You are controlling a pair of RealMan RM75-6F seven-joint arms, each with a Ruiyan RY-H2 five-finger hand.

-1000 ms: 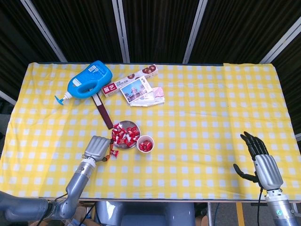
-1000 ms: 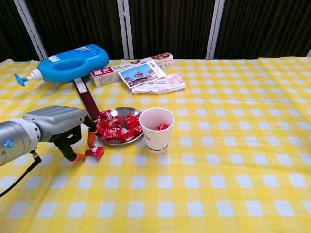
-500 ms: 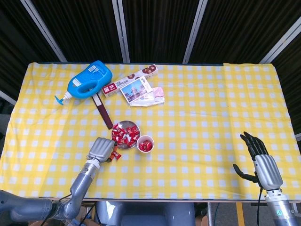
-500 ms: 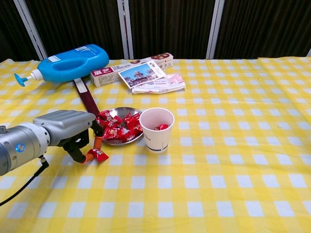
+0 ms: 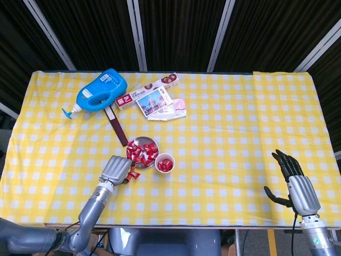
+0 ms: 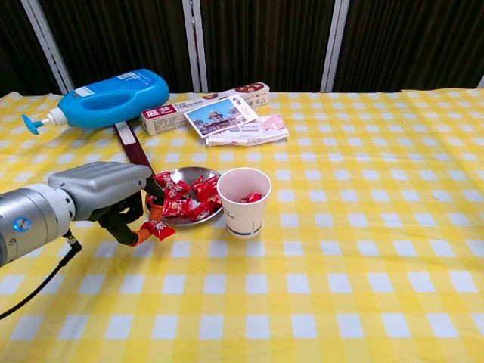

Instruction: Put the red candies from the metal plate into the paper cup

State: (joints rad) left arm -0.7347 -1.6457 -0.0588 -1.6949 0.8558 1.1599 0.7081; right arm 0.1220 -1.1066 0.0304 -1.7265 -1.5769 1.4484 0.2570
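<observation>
The small metal plate (image 6: 189, 172) (image 5: 146, 140) holds several red candies (image 6: 190, 204) (image 5: 144, 153). Touching its right side stands the white paper cup (image 6: 243, 203) (image 5: 164, 157), with red candy showing inside. My left hand (image 6: 98, 195) (image 5: 118, 169) is at the plate's front left. Its orange fingertips (image 6: 141, 238) pinch one red candy (image 6: 162, 229) (image 5: 132, 175) just above the cloth, left of the cup. My right hand (image 5: 296, 184) rests open with spread fingers at the table's front right, far from the plate and seen only in the head view.
A blue detergent bottle (image 6: 106, 98) lies at the back left. Beside it are a long snack box (image 6: 204, 108), a postcard (image 6: 219, 116) on a pink packet, and a dark red strip (image 6: 132, 155) running toward the plate. Yellow checked cloth covers the table.
My left hand closed in on the loose candy beside the plate, pinched it and carried it slightly up and right toward the cup. The right hand has not moved.
</observation>
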